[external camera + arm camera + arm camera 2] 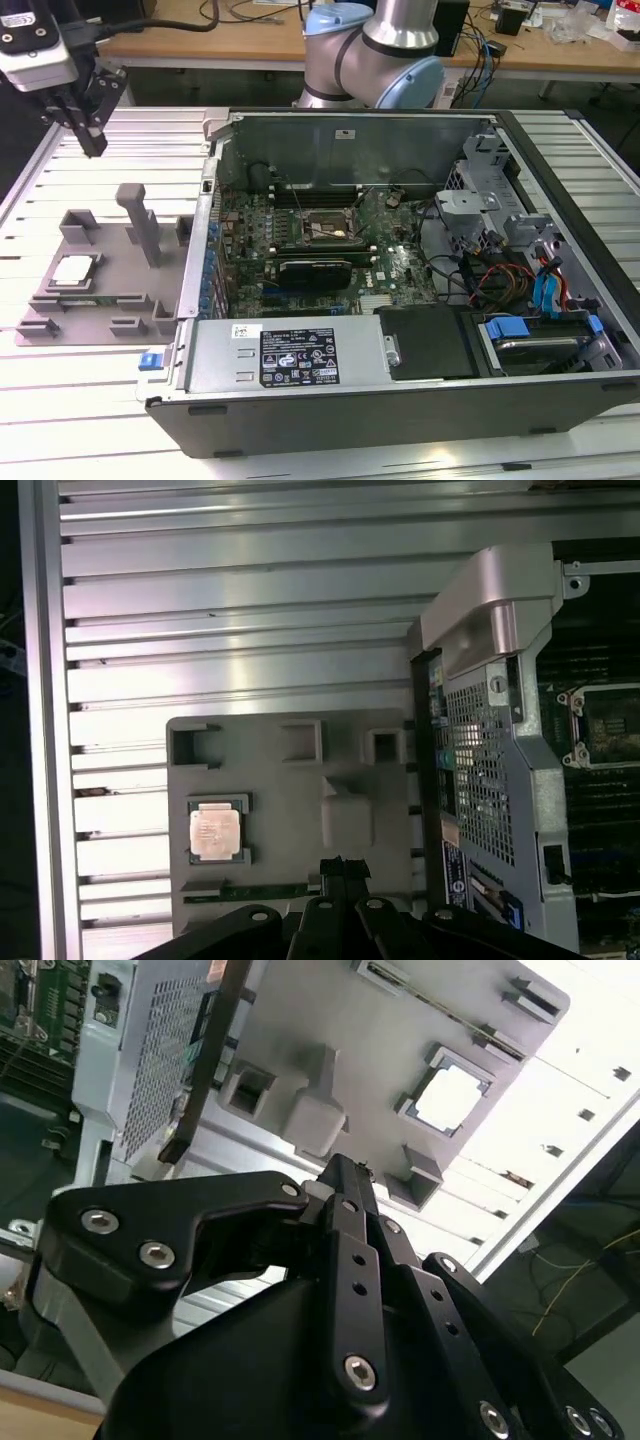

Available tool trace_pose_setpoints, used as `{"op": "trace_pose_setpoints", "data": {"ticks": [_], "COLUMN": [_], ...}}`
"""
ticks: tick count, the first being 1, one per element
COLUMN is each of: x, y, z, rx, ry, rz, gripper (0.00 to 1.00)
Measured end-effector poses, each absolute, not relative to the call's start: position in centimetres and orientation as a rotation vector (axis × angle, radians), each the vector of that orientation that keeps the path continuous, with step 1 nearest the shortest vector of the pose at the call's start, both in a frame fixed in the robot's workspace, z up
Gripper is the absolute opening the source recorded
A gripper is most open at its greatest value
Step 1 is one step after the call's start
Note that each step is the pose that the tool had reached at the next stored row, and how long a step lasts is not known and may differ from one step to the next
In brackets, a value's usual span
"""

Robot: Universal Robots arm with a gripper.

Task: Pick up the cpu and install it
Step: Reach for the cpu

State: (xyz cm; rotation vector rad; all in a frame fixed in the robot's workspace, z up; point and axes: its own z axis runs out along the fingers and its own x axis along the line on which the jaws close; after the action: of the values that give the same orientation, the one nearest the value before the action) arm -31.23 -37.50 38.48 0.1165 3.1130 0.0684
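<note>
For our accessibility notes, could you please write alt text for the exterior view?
The robot's hand hangs above a slatted table, away from the cpu lying in a grey fixture; an open computer case lies to the exterior view's right.

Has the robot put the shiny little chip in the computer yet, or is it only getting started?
Only getting started. Nothing looks done yet: the cpu lies in its pocket on the grey fixture, and the socket on the computer's board looks empty. The pincer hangs in the air near the fixture, shut and holding nothing. Left: picking the cpu up and setting it into the socket.
</note>
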Motion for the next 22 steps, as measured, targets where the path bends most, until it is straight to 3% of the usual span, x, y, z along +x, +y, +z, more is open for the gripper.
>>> {"op": "trace_pose_setpoints", "data": {"ticks": [11, 22], "x": [-36.6, -37.0], "y": [-37.5, -38.7], "z": [36.7, 34.0], "rx": [0.117, 0.117], "ry": [3.113, 3.113], "rz": [0.068, 0.068], "gripper": [0.11, 0.11]}}
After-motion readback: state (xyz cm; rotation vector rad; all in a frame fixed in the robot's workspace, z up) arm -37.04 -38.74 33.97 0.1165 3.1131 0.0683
